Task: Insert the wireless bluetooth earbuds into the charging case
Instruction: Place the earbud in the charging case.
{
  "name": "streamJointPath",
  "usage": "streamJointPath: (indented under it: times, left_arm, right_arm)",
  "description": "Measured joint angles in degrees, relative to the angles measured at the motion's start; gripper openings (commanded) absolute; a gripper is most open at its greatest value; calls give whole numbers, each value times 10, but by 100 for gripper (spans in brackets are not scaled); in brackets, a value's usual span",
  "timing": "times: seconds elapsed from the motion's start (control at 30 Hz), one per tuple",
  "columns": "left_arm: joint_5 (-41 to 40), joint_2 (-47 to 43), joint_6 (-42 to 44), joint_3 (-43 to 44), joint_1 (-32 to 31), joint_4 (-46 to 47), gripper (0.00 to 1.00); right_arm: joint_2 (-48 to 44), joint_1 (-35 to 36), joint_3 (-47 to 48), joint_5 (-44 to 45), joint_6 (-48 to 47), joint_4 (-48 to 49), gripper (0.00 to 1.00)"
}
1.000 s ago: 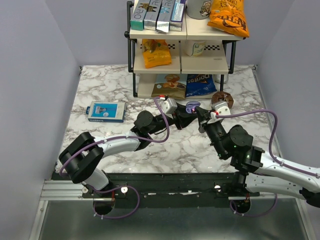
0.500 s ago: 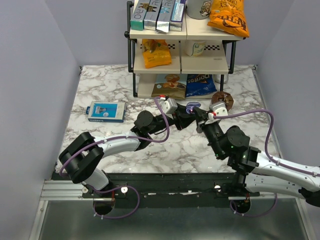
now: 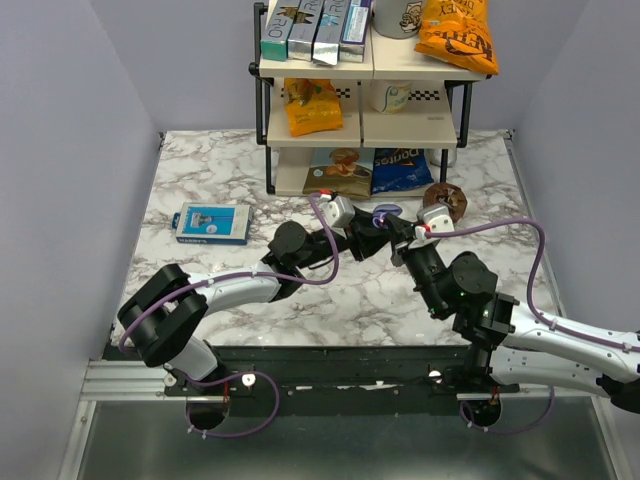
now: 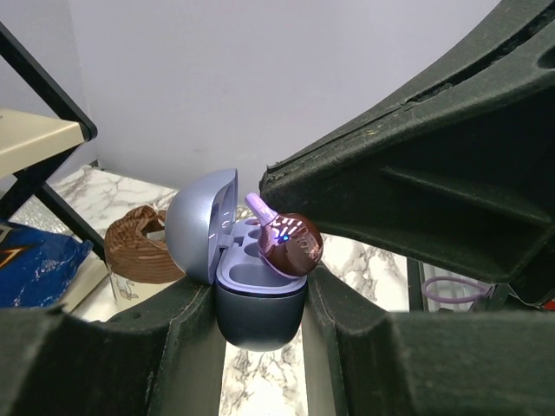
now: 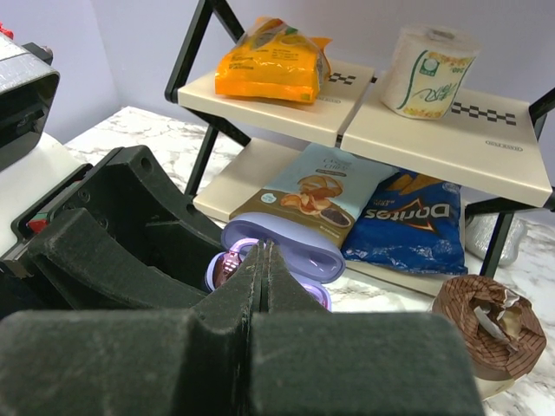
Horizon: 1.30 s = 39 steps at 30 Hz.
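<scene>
My left gripper [image 4: 260, 351] is shut on the dark lower half of the lavender-blue charging case [image 4: 260, 314], held upright above the marble with its lid [image 4: 201, 224] swung open to the left. One shiny purple earbud [image 4: 289, 245] lies tilted on the case's inner tray, not sunk into a socket. My right gripper [image 5: 263, 253] is shut with nothing between its jaws. Its tip rests on or just above the earbud [image 5: 223, 267], in front of the open lid [image 5: 303, 251]. From above, the case [image 3: 385, 212] sits between the left gripper [image 3: 366, 236] and the right gripper [image 3: 404, 236].
A three-tier rack [image 3: 362, 130] with snack bags stands just behind the case, a blue Doritos bag [image 5: 408, 227] on its lowest level. A brown wrapped cake [image 5: 491, 324] sits to the right. A blue box [image 3: 211, 223] lies at the left on the marble table [image 3: 230, 180].
The right arm has edged a little forward and left toward the case. The left arm and the case have stayed put.
</scene>
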Motion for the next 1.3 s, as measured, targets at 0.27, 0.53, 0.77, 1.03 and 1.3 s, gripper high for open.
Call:
streamJointPath:
  times: [0.27, 0.53, 0.77, 1.03, 1.3]
  left_arm:
    - [3, 0, -2, 0, 0, -5, 0]
    - [3, 0, -4, 0, 0, -8, 0]
    - [3, 0, -4, 0, 0, -9, 0]
    - [3, 0, -11, 0, 0, -13, 0]
    - [3, 0, -25, 0, 0, -13, 0]
  right_arm:
    - [2, 0, -7, 1, 1, 5, 1]
    - [17, 0, -8, 8, 0, 11, 1]
    - [16, 0, -12, 9, -1, 19, 1]
    - [11, 0, -32, 13, -16, 47, 1]
    - [11, 1, -47, 24, -42, 82, 1]
